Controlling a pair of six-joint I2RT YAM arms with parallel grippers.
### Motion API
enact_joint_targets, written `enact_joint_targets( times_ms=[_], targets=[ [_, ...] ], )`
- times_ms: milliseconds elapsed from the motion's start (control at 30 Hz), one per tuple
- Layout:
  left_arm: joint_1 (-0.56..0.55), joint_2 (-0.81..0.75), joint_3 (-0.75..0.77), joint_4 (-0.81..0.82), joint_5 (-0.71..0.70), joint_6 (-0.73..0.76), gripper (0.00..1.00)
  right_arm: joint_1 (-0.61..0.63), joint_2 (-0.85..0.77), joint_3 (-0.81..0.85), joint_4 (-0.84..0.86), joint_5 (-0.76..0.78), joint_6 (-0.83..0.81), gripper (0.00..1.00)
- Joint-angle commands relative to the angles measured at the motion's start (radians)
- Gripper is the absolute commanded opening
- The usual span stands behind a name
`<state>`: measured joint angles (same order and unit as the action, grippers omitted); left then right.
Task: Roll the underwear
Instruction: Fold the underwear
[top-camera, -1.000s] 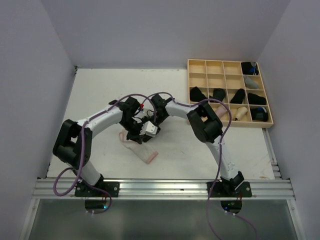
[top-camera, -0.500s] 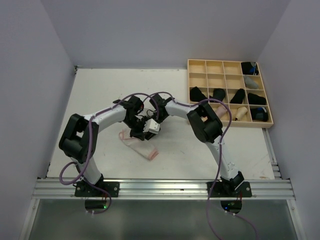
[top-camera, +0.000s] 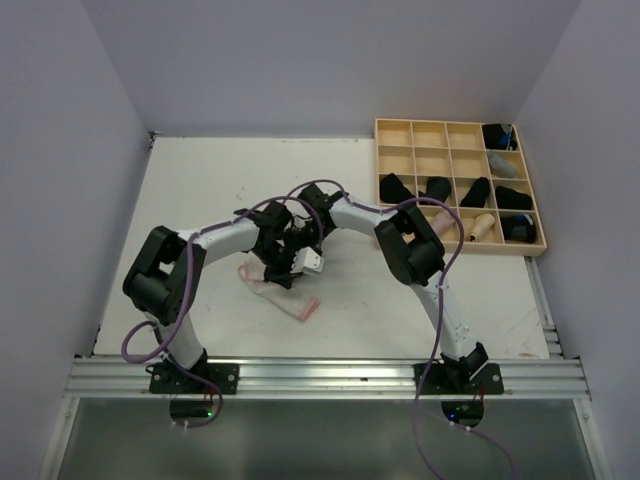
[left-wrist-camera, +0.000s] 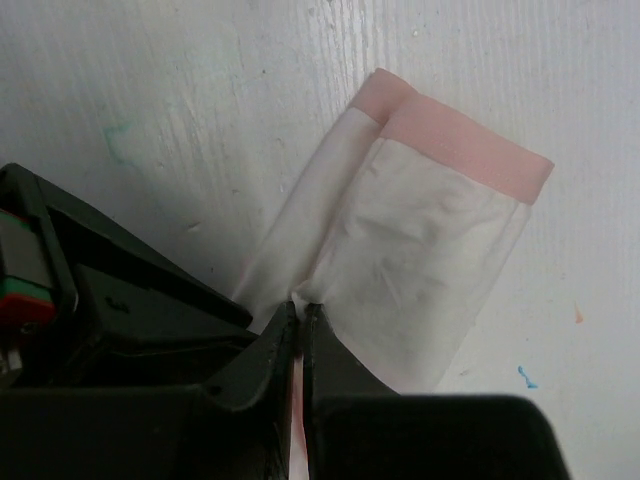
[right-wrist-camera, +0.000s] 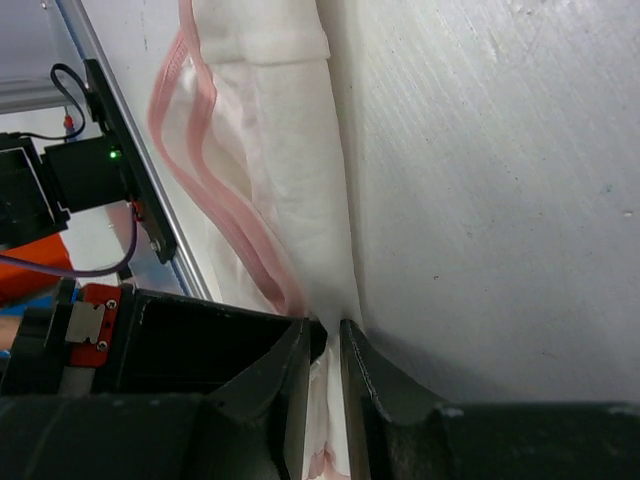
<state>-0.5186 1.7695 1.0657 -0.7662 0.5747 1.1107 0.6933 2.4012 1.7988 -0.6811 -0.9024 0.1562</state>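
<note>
Well left of the wooden grid tray (top-camera: 430, 121), the whitish pink-edged briefs (left-wrist-camera: 420, 250) lie on the desk (top-camera: 200, 190). The left tool (left-wrist-camera: 300, 310) is pinching one edge of them. The right tool (right-wrist-camera: 332, 335) is nipped onto the same cloth.

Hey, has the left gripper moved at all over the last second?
Yes. In the top view the left gripper has come down a little, toward the desk, staying shut on the whitish underwear.
</note>
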Motion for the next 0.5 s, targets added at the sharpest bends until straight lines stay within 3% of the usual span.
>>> enact_joint_targets(
  times_ms=[0,467],
  targets=[
    [-0.015,0.019,-0.013,0.119,-0.029,-0.048,0.00,0.005,0.016,0.030,-0.018,0.003,-0.004,0.23],
    [-0.060,-0.122,-0.068,0.174,-0.076,-0.025,0.00,0.006,0.030,0.011,-0.005,-0.029,0.035,0.22]
  ],
)
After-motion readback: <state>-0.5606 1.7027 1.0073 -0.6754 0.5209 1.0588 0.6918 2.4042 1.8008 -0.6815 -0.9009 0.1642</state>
